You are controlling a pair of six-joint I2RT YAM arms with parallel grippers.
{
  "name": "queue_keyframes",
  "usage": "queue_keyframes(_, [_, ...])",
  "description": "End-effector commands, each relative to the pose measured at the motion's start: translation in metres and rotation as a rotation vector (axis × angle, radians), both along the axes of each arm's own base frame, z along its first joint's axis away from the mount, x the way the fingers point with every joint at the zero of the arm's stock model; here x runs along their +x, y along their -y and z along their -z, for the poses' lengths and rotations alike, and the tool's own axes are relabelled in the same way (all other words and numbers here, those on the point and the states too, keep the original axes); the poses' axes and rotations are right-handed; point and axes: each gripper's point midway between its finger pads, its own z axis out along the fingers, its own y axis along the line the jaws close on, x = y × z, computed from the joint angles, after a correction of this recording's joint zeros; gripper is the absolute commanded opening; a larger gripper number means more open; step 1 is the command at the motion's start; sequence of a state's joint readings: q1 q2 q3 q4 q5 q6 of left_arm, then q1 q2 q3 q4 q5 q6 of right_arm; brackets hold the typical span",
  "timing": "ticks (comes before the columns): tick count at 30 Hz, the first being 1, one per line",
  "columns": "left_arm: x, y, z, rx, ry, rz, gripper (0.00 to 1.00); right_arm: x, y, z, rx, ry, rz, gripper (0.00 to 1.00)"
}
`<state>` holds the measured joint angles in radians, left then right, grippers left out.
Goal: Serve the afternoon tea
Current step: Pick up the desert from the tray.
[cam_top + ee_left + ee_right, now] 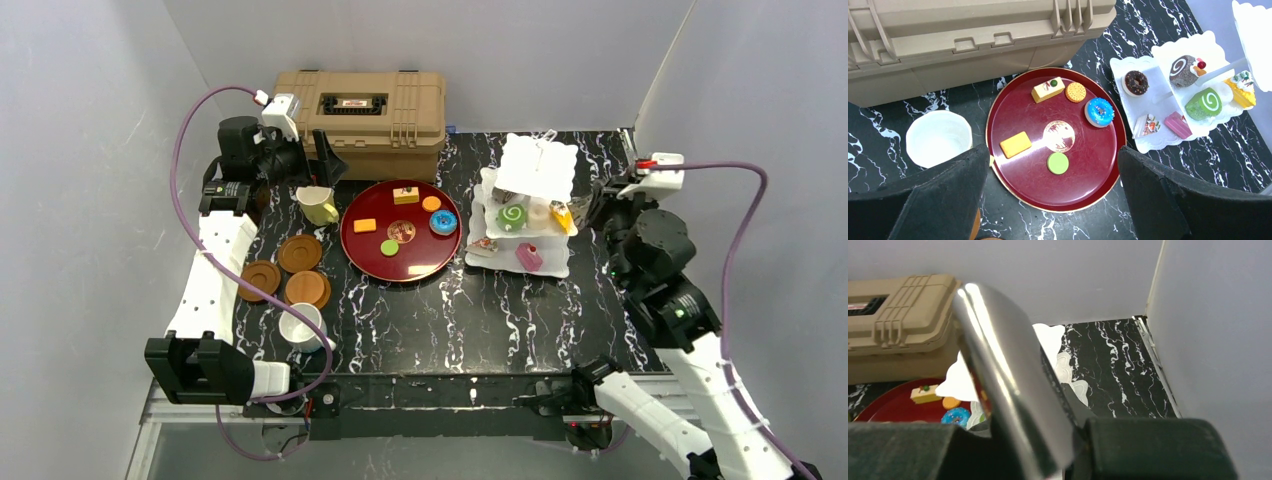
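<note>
Bright, even light; blurred metal tool (1008, 390) glares, white stand (1049, 338) overexposed.

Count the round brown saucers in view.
3 saucers: one on the near side of the pale-yellow mug, one at far left, one just behind the white mug. Any under a mug would be hidden.
</note>
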<state>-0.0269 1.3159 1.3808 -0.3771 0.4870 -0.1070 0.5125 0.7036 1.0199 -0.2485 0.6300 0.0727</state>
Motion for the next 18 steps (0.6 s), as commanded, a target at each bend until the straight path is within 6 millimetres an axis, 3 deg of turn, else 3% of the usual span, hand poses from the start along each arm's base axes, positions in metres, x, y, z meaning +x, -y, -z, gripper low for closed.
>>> queue_keyframes(1, [-0.011,0.0,-0.007,-0.003,0.013,0.015,0.98,-0.022,-0.014,-0.017,-0.005,-0.025,-0.146,0.24])
queue_keyframes(7, [-0.015,-0.001,-0.007,0.002,0.011,0.014,0.98,-0.028,-0.075,-0.013,0.037,-0.061,-0.465,0.21])
queue_keyframes(11, [-0.016,-0.002,-0.002,0.01,0.0,0.009,0.98,-0.02,-0.106,-0.007,0.094,-0.063,-0.579,0.21])
queue_keyframes(14, [-0.017,-0.002,-0.001,0.012,-0.004,0.012,0.98,-0.006,-0.095,-0.004,0.083,-0.072,-0.49,0.19])
queue_keyframes(18, [-0.017,-0.002,-0.001,0.019,0.002,0.022,0.98,-0.01,-0.069,-0.007,0.061,-0.052,-0.378,0.2])
